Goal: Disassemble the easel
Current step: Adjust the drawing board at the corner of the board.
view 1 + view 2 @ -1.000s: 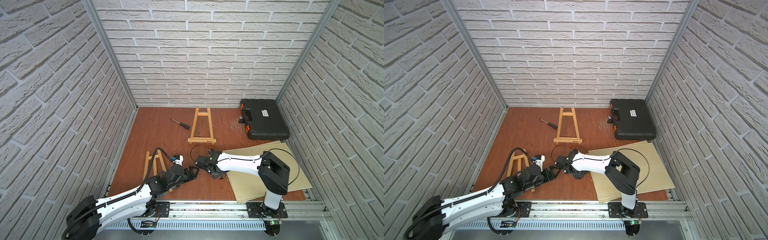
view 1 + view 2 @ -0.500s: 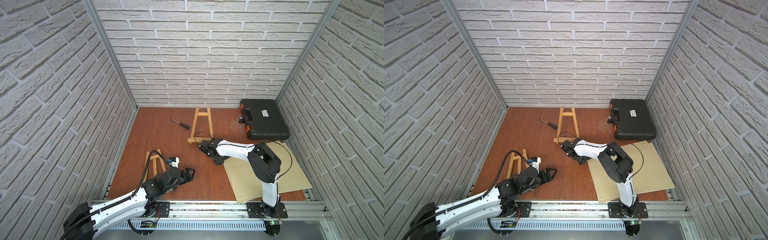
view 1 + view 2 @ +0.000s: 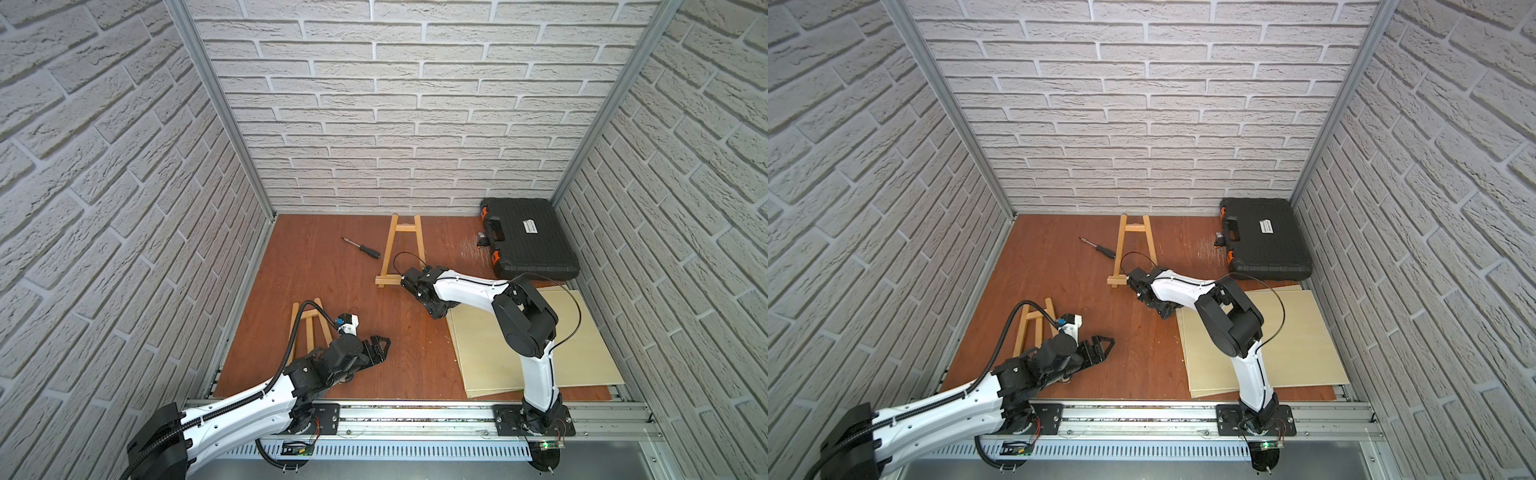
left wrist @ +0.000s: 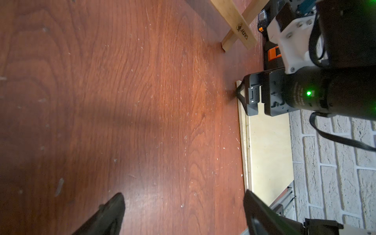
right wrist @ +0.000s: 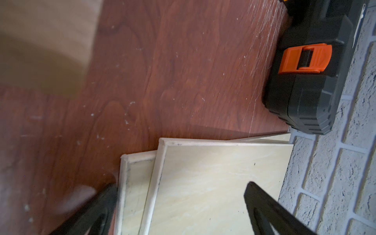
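Two small wooden easels show in both top views: one easel [image 3: 388, 255] sits just above the middle of the frame with its ledge at its lower end, and a second easel [image 3: 309, 332] is at the lower left, partly crossed by the left arm's cable. The right gripper [image 3: 438, 309] is low at the upper-left corner of the pale boards [image 3: 582, 345], its wrist just beside the right end of the first easel's ledge. In the right wrist view its fingers [image 5: 264, 203] stand wide apart over the stacked board corners, with nothing between them. The left gripper [image 3: 381, 348], in the lower middle of the frame, hangs over the bare red-brown table [image 3: 332, 291] just right of the second easel. Its jaws are likewise spread wide and empty, as the left wrist view shows. A black-handled screwdriver [image 3: 369, 251] lies just left of the first easel, apart from it. A closed black tool case [image 3: 530, 249] with orange latches sits in the upper right corner of the table.
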